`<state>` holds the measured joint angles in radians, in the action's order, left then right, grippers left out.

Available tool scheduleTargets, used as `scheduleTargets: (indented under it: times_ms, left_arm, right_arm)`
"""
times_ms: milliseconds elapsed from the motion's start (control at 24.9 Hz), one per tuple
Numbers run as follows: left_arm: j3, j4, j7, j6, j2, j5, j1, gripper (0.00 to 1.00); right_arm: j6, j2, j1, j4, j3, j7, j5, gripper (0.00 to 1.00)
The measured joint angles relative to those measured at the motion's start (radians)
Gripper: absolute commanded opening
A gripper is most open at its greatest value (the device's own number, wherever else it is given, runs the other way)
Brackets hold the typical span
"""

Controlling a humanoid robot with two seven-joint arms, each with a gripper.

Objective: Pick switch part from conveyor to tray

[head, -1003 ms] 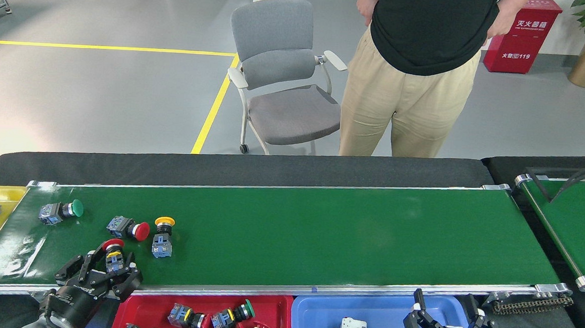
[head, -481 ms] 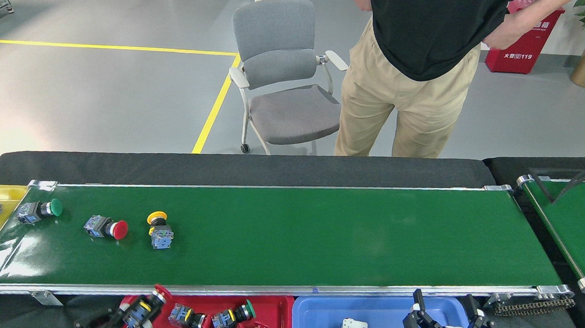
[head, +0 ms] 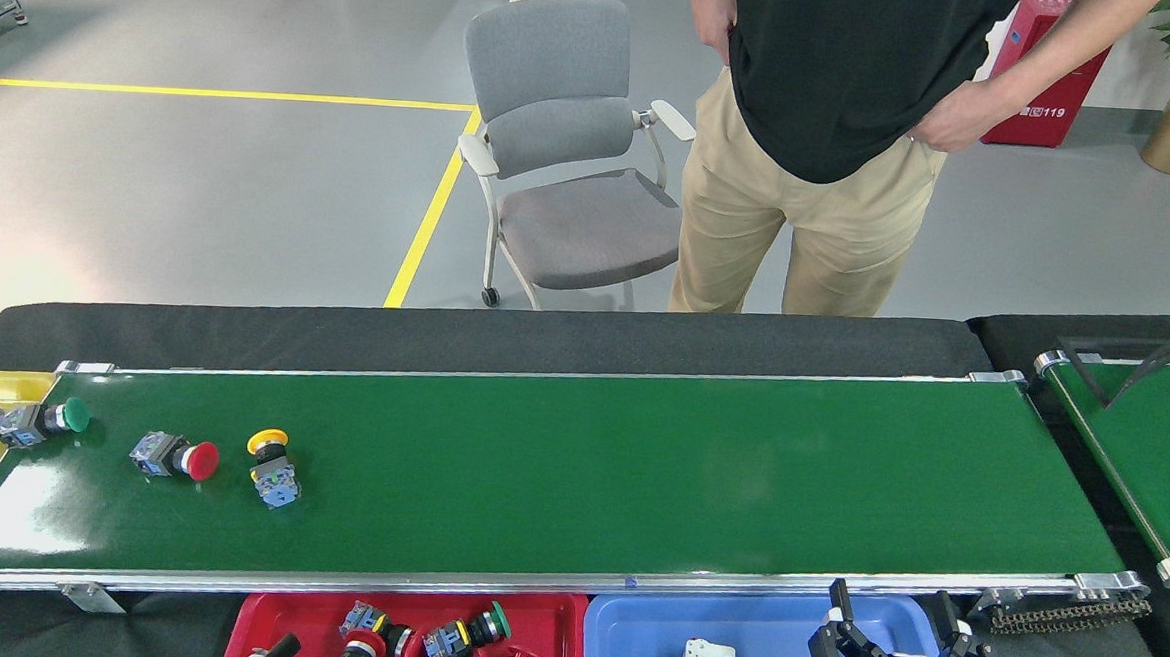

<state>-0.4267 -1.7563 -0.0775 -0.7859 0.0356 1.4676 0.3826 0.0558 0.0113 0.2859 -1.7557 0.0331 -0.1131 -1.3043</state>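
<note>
- The left gripper (head: 273, 650) is showing only as a dark tip at the bottom edge, sitting low over the red tray (head: 555, 622); I cannot tell how its jaws are standing, nor whether anything is between them.
- The right gripper (head: 906, 654) is hanging spread wide and holding nothing over the blue tray (head: 629, 641), apparently parked clear of the belt.
- Switch parts are already lying heaped in the red tray, which is sitting just beside the near rail so the carry is short.
- On the conveyor (head: 638, 471), three parts are lying at the left end: a yellow-capped switch (head: 271, 465), a red-capped switch (head: 176, 456), and a green-capped switch (head: 42, 419) at the very end.
- The yellow-capped one is lying nearest the red tray, so it looks the likeliest next pick.
</note>
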Motion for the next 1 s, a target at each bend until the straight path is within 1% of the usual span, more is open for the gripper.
scheduleTargets:
  times_ms: [40,120,281,401,481,642,682,882,1003]
  left_arm:
    - [-0.050,0.018,-0.001,0.036,0.000,-0.001,-0.025,1.00]
    - [-0.102,0.089,-0.002,0.100,0.005,-0.003,-0.070,1.00]
    - [-0.135,0.198,-0.005,0.156,0.067,-0.003,-0.119,1.00]
    - [-0.133,0.235,0.000,0.164,0.071,0.000,-0.184,1.00]
    - [-0.127,0.281,0.007,0.166,0.085,0.001,-0.246,1.00]
    - [-0.069,0.381,0.061,0.169,0.170,0.001,-0.344,1.00]
    - [-0.049,0.400,0.072,0.171,0.180,0.001,-0.366,1.00]
    - [-0.008,0.500,0.099,0.172,0.190,0.002,-0.453,1.00]
    - [-0.005,0.599,0.105,0.172,0.216,0.003,-0.511,1.00]
  right_arm:
    - [0.000,0.000,0.000,0.000,0.000,0.000,0.000,1.00]
    - [0.000,0.000,0.000,0.000,0.000,0.000,0.000,1.00]
    - [0.001,0.000,0.000,0.000,0.000,0.000,0.000,1.00]
    - [0.001,0.000,0.000,0.000,0.000,0.000,0.000,1.00]
    - [0.001,0.000,0.000,0.000,0.000,0.000,0.000,1.00]
    - [0.001,0.000,0.000,0.000,0.000,0.000,0.000,1.00]
    - [0.001,0.000,0.000,0.000,0.000,0.000,0.000,1.00]
    - [0.004,0.000,-0.002,0.021,0.000,0.000,0.000,1.00]
    - [0.006,0.000,-0.004,0.032,0.000,0.000,0.000,1.00]
